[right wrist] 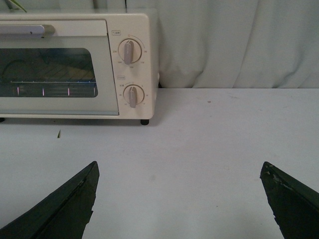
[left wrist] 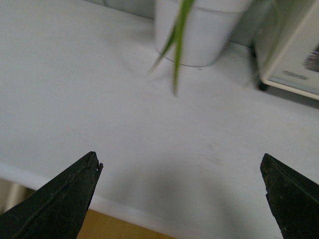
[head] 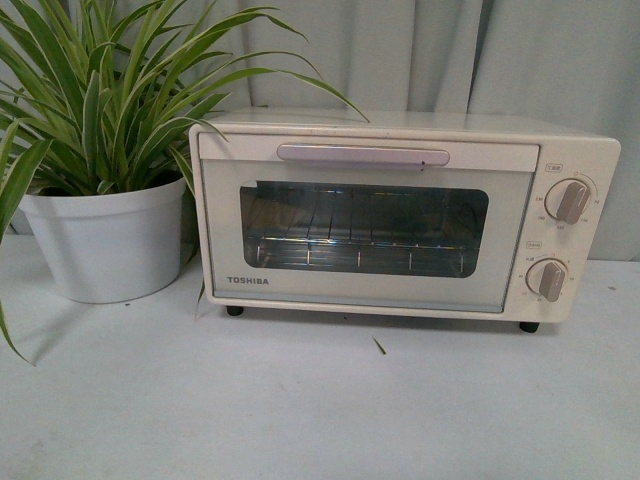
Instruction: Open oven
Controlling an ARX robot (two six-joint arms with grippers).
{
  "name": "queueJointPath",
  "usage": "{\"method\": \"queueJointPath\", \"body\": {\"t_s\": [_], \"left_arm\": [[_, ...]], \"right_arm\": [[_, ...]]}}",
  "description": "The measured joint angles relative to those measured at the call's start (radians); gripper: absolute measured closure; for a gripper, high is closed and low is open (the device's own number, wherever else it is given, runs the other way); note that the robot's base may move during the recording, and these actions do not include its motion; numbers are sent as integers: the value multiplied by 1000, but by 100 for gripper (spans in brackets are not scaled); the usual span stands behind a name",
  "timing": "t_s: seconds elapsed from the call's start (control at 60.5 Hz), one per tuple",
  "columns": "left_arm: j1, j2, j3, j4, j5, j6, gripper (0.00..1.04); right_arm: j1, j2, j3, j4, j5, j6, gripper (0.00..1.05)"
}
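The cream-white Toshiba oven (head: 400,215) stands on the white table, its glass door shut, with a long silvery bar handle (head: 362,154) along the door's top, two round knobs (head: 570,201) at its right and a wire rack inside. Neither arm shows in the front view. My left gripper (left wrist: 180,167) is open and empty over the table's near edge, with the oven's corner (left wrist: 294,55) far ahead. My right gripper (right wrist: 179,167) is open and empty above the table, well short of the oven (right wrist: 75,64), facing its knob side.
A white pot (head: 105,240) with a long-leaved green plant (head: 110,90) stands just left of the oven; it also shows in the left wrist view (left wrist: 197,30). A grey curtain (head: 420,50) hangs behind. The table's front edge (left wrist: 124,211) lies under my left gripper.
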Motion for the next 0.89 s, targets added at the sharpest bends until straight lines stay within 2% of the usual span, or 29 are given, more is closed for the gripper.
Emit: {"method": "queueJointPath", "body": {"t_s": [0.066, 0.132, 0.364, 0.595, 0.893], "left_arm": [[-84, 120, 50, 34, 13, -97, 6], [-149, 272, 115, 81, 68, -243, 6], [-213, 777, 280, 271, 222, -624, 6], [-249, 1094, 386, 423, 242, -812, 6], [-258, 1286, 487, 516, 233, -908, 6]], "right_arm": [[0, 0, 0, 0, 0, 0, 9], [0, 0, 0, 0, 0, 0, 9], [0, 0, 0, 0, 0, 0, 9], [0, 0, 0, 0, 0, 0, 9], [0, 0, 0, 0, 0, 0, 9]]}}
